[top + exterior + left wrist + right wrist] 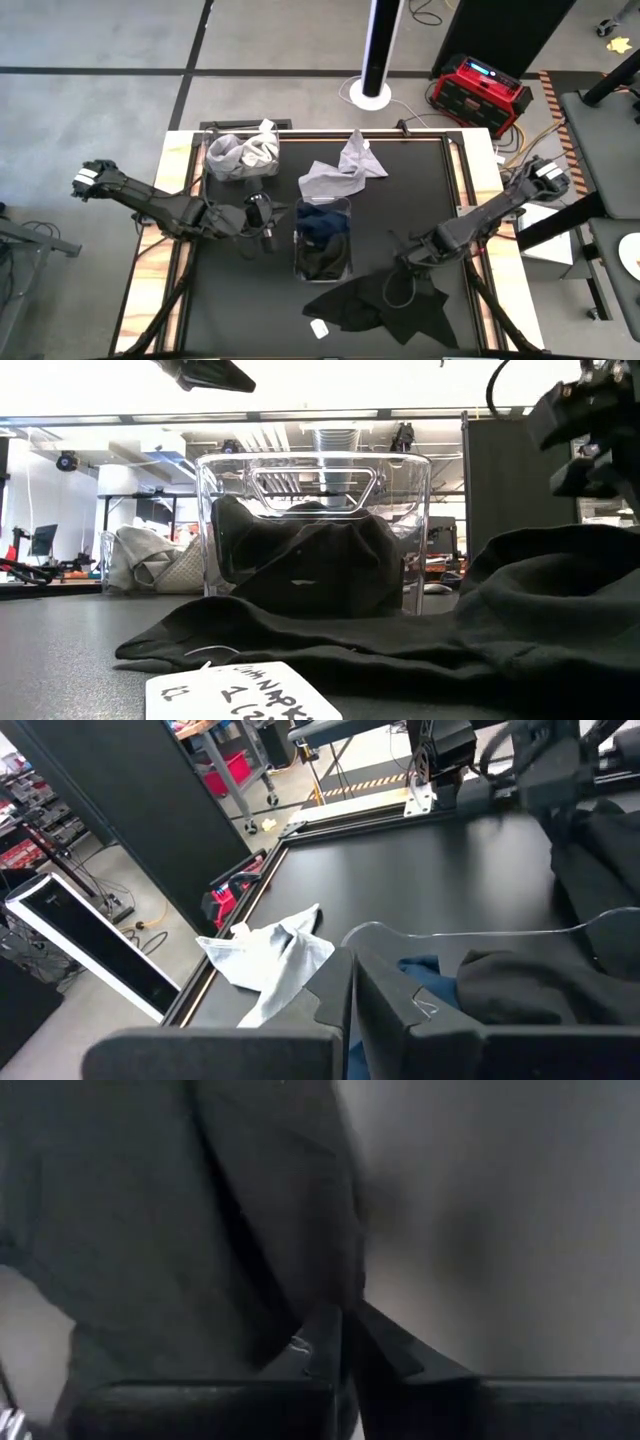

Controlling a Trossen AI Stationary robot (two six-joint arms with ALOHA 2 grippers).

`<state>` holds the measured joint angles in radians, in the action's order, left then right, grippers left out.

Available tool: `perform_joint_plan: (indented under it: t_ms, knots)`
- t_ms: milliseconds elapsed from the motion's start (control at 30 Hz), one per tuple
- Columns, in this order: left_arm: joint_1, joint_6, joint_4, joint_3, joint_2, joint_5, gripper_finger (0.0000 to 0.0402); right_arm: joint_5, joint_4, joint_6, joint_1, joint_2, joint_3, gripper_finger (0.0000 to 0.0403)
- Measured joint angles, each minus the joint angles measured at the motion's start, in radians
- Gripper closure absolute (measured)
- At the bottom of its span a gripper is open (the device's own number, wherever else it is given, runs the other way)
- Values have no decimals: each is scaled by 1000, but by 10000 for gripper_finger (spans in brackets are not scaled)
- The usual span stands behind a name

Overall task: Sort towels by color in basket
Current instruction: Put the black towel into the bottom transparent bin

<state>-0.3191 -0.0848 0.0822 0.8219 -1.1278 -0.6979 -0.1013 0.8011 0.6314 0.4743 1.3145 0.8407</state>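
A clear basket [322, 240] at the table's middle holds a navy towel [425, 975] and a black towel [310, 565]. A second clear basket [238, 155] at the far left holds light grey towels. One light grey towel [340, 175] lies spread on the table beyond the middle basket. Black towels [385, 305] lie crumpled near the front edge, with a white tag [320, 328]. My left gripper [262, 222] hovers shut just left of the middle basket. My right gripper [405, 262] is shut at the far edge of the black towels [200, 1210]. My right gripper comes slanting down from the table's right, its shut fingertips [330, 1330] at the edge of a black towel [285, 1330]. I cannot tell whether it touches the cloth or has any of it between the fingers.
A red box [480, 92] and a white post base [372, 95] stand on the floor beyond the table's far edge. Bare black tabletop lies to the right of the grey towel and left of the black towels.
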Motion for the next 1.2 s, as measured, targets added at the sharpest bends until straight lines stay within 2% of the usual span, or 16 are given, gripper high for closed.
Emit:
perform_joint_plan:
  t_ms: [200,400,600,733,933,1067,1200]
  knots:
    - [0,0,0,0,0,0,402,95,33,-35,17,-149,57,394]
    - [0,0,-7,0,0,2,402,280,21,-159,54,-292,156,394]
    - [-1,-11,-74,0,0,87,402,402,-145,-443,72,-361,218,394]
    - [-1,-47,-130,0,0,89,397,479,-282,-634,71,-362,248,394]
    - [0,-107,-213,0,0,88,345,657,-432,-909,71,-332,291,394]
    - [0,-128,-263,0,0,88,289,638,-589,-1140,70,-324,294,394]
    - [-1,-132,-288,0,-21,98,230,453,-717,-1286,70,-330,273,394]
